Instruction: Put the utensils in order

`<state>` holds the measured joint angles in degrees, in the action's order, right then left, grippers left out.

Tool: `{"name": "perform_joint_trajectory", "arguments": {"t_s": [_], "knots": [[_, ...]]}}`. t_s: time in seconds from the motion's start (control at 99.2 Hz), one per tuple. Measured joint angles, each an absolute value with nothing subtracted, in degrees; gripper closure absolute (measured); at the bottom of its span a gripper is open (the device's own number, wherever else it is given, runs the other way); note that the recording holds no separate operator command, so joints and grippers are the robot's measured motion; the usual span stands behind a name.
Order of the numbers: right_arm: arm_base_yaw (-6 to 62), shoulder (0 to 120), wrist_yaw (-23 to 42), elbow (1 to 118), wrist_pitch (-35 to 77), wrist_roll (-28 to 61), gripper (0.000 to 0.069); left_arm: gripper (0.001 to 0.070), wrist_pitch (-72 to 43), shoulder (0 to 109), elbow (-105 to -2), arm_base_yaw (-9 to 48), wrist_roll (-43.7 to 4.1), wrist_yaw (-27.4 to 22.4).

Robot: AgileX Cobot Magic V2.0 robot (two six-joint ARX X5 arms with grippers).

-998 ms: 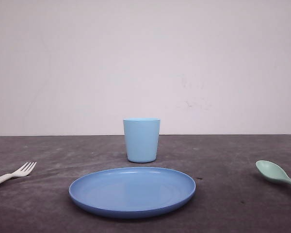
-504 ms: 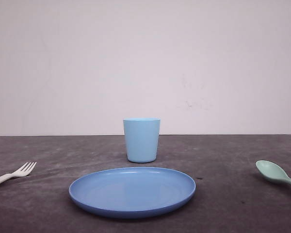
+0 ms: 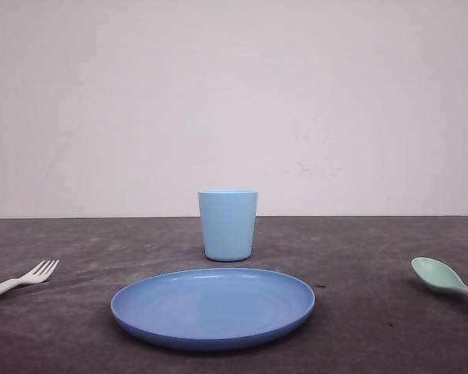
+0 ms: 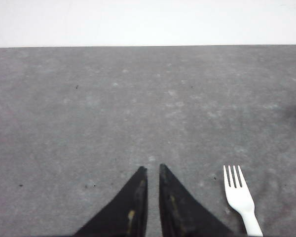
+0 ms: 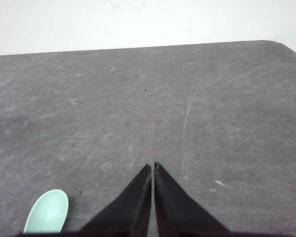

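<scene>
Far left of the plate (image 3: 212, 308), at the left edge of the front view: white fork (image 3: 22, 280), flat on the dark grey tabletop (image 3: 374, 327), tines aimed toward the plate, handle cut off by the frame. Well apart from the plate, with bare tabletop between. In the left wrist view, same fork (image 4: 240, 196) lying just beside the left pincer (image 4: 153, 170), tines pointing away from the camera, not touching the black fingers (image 4: 133, 202). Left pincer clenched, tips nearly together with only a thin slit between, gripping nothing. Open grey surface ahead of it as far as the back edge, where the pale wall begins.

Centre: round blue plate, shallow and bare, resting near the front of the tabletop. Directly behind the plate, upright and a little apart from its rim: light blue cup (image 3: 228, 224). Nothing else close to either.

Far right of the plate, at the right edge of the front view: pale green spoon (image 3: 444, 279), bowl facing up and turned toward the plate, handle running out of frame. Wide bare stretch between spoon and plate. In the right wrist view, spoon bowl (image 5: 47, 217) near the right pincer (image 5: 152, 167), off to one side of the fingers (image 5: 175, 207), apart from them. Right pincer clenched too, tips almost meeting, grasping nothing. Ahead of it, clear scuffed tabletop up to the back edge and a rounded corner.
</scene>
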<state>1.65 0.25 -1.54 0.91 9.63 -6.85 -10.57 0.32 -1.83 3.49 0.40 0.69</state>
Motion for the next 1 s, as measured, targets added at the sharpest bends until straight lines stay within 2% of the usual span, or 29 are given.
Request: {"name": "perform_joint_trajectory", "arguments": {"t_s": [0.817, 0.917, 0.998], "knots": [[1.7, 0.3, -1.6, 0.9, 9.8, -7.9, 0.0681, 0.0691, -10.6, 0.3, -1.8, 3.5, 0.3, 0.7], [1.7, 0.3, -1.8, 0.9, 9.7, -8.9, 0.0681, 0.0691, -10.6, 0.3, -1.8, 3.5, -1.5, 0.7], [1.7, 0.3, -3.3, 0.9, 9.6, -10.5, 0.0681, 0.0691, -10.3, 0.3, -1.8, 3.5, -4.7, 0.7]]}}
